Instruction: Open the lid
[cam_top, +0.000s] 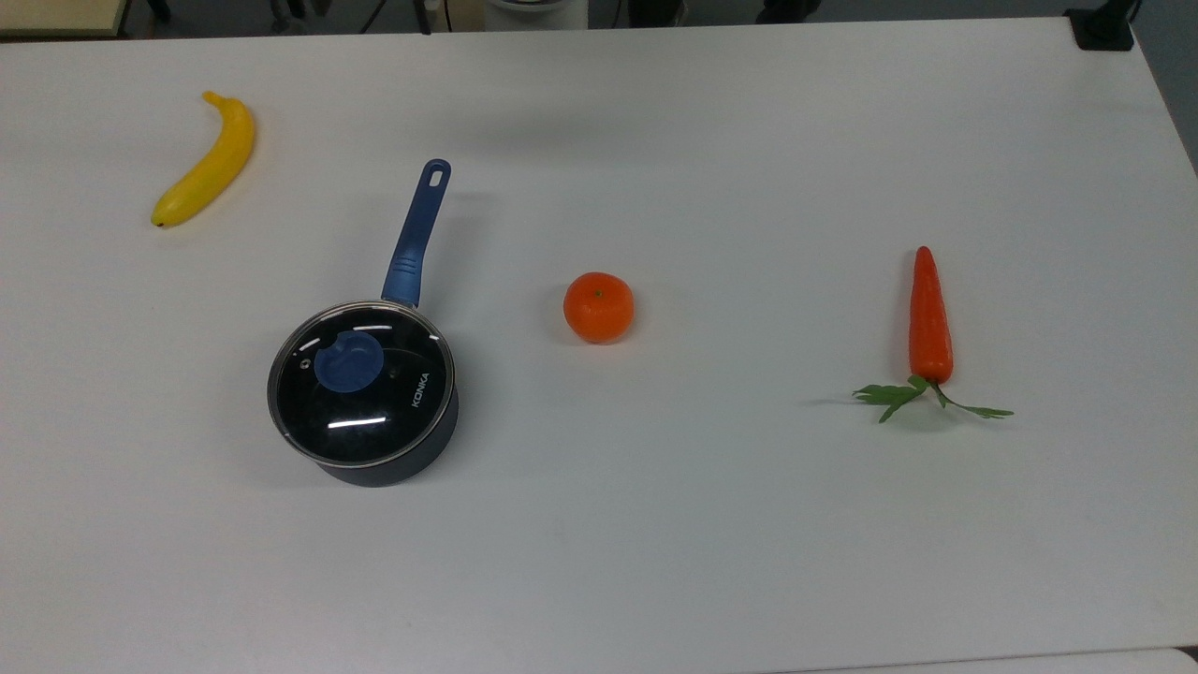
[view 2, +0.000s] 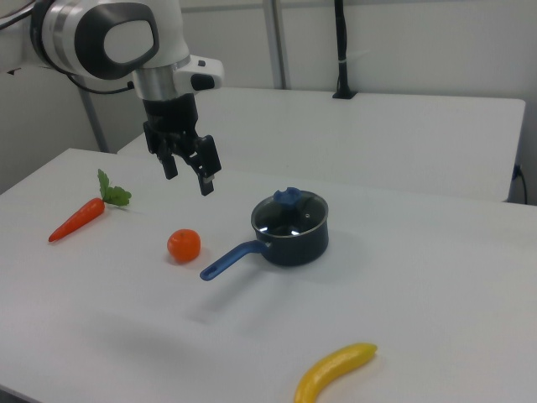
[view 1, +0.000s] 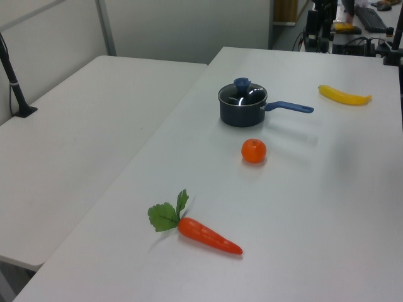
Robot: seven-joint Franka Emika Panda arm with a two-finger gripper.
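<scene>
The lid (cam_top: pixel 367 391) is a round glass disc with a metal rim, a blue knob (cam_top: pixel 347 361) and "KONKA" lettering. It rests flat on the dark saucepan (cam_top: pixel 393 463), whose blue handle (cam_top: pixel 416 234) points to the top view's upper edge. The lid (view 1: pixel 244 95) sits on the pan in the left view, and the lid (view 2: pixel 290 211) likewise in the right view. My gripper (view 2: pixel 188 175) hangs open in the air in the right view, well above the table and to the right view's left of the pan, with nothing between its fingers.
On the white table (cam_top: pixel 711 524) lie a yellow banana (cam_top: pixel 208 161), an orange (cam_top: pixel 598 306) and a carrot (cam_top: pixel 929 318) with green leaves. A second table (view 1: pixel 75 138) stands alongside in the left view. A black post (view 2: pixel 341 50) rises behind in the right view.
</scene>
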